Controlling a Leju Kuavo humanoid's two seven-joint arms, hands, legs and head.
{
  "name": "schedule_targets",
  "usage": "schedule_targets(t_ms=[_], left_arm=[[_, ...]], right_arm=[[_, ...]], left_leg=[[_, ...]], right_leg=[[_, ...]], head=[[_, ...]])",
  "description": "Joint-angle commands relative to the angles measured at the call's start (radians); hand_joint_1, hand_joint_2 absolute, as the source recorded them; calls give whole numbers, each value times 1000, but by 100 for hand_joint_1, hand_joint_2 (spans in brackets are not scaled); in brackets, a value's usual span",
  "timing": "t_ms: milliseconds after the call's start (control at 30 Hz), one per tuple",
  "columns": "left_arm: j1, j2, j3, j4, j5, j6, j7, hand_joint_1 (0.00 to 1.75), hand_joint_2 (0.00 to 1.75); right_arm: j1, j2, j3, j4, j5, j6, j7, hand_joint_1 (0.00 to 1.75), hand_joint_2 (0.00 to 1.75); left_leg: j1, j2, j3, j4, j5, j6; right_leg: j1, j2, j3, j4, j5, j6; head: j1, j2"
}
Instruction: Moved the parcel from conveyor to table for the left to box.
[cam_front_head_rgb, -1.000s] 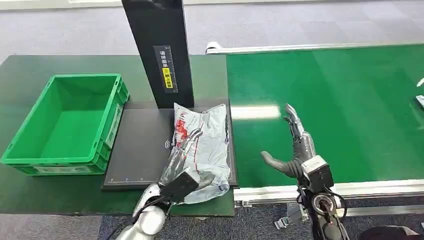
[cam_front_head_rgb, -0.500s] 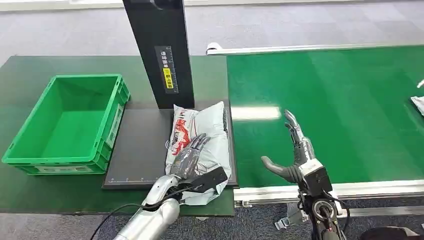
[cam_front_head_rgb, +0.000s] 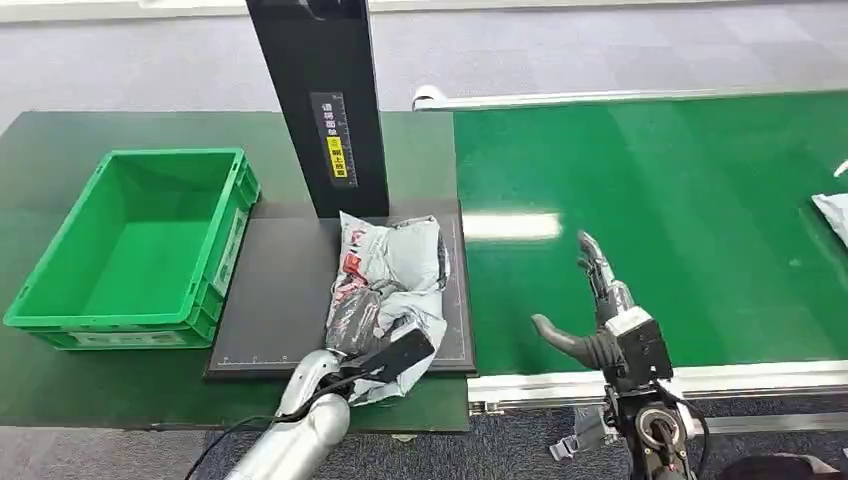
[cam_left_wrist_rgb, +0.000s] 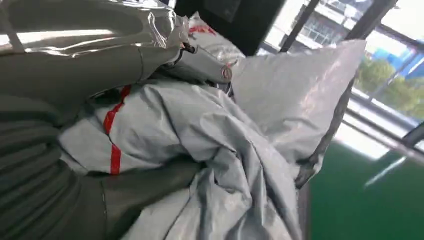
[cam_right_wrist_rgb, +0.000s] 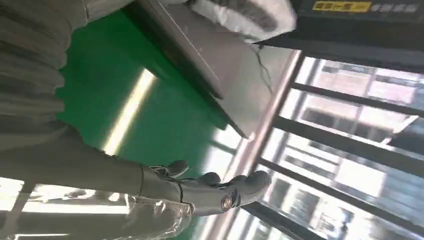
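The parcel (cam_front_head_rgb: 400, 262) is a grey plastic mail bag with red print, crumpled on the black pad (cam_front_head_rgb: 275, 300) in front of the black post. My left hand (cam_front_head_rgb: 356, 318) grips its near end, and the bag bunches up around the fingers. In the left wrist view the thumb (cam_left_wrist_rgb: 95, 65) and fingers (cam_left_wrist_rgb: 150, 182) close on folds of the parcel (cam_left_wrist_rgb: 235, 145). My right hand (cam_front_head_rgb: 598, 305) hovers open over the near edge of the green conveyor (cam_front_head_rgb: 680, 190), holding nothing. Its spread fingers (cam_right_wrist_rgb: 210, 192) show in the right wrist view, with the parcel (cam_right_wrist_rgb: 245, 15) beyond.
A green crate (cam_front_head_rgb: 215, 262) stands empty on the dark table, left of the pad. The tall black post (cam_front_head_rgb: 320, 100) rises behind the parcel. Another light parcel (cam_front_head_rgb: 832, 212) lies at the conveyor's far right edge. A metal rail (cam_front_head_rgb: 720, 378) borders the belt's near side.
My left hand has closed on the parcel and bunched it up, where before it lay flat on the bag. My right hand has drawn back slightly toward me.
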Motion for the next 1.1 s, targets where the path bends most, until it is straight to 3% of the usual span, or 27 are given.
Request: schedule_targets(t_ms=[33, 133, 167, 500, 533, 600, 700, 900, 1000, 1100], left_arm=[[25, 14, 9, -22, 101, 82, -110, 175, 175], [34, 7, 16, -53, 132, 159, -179, 175, 175], [45, 2, 21, -90, 173, 210, -247, 175, 175], [62, 18, 3, -170, 241, 296, -320, 175, 175], [61, 26, -6, -195, 245, 353, -347, 175, 175], [63, 34, 2, -253, 227, 393, -369, 175, 175], [57, -8, 141, -362, -6, 393, -398, 175, 175], [-87, -61, 458, -426, -259, 393, -418, 175, 175], [-217, -26, 637, -346, -334, 393, -358, 175, 175], [-311, 45, 730, -207, -401, 393, -242, 175, 175]], right_arm=[[-56, -2, -67, 267, -340, 187, 118, 0, 175], [-62, -13, -48, 294, -335, 189, 133, 0, 175], [-67, -12, -44, 306, -347, 188, 152, 0, 0], [-71, -16, -14, 311, -380, 155, 188, 0, 0], [-73, -25, 9, 314, -375, 143, 185, 0, 175], [-78, -34, 34, 323, -376, 132, 179, 0, 175], [-99, -52, 78, 352, -381, 126, 165, 0, 175], [-148, -71, 129, 423, -386, 120, 141, 0, 175], [-197, -91, 160, 479, -398, 141, 103, 0, 175], [-212, -97, 176, 476, -397, 142, 82, 0, 175]], left_leg=[[1, 1, 2, -3, 1, 0], [1, 1, 1, -3, 0, 0], [1, 1, -2, -1, 0, 0], [1, 1, -5, -1, 0, 0], [0, 1, -6, 0, 0, 0], [1, 1, -6, 0, 0, 0], [1, 2, -7, 0, 0, 0], [1, 2, -9, 2, 0, 0], [1, 4, -8, 1, 1, -1], [1, 5, -5, -1, 2, -1]], right_leg=[[1, 1, 2, -5, 2, -1], [1, 1, 0, -4, 1, -1], [1, 1, -2, -2, 1, -1], [1, 1, -6, -1, 1, -1], [0, 1, -6, -1, 0, 0], [1, 1, -6, -1, 1, -1], [1, 2, -8, 0, 1, -1], [1, 2, -9, 1, 1, -1], [1, 3, -9, 1, 2, -1], [2, 5, -8, -1, 3, -2]], head=[[0, 0], [0, 0], [0, 0], [0, 0], [0, 0], [0, 0], [0, 0], [0, 0], [0, 0], [0, 0]])
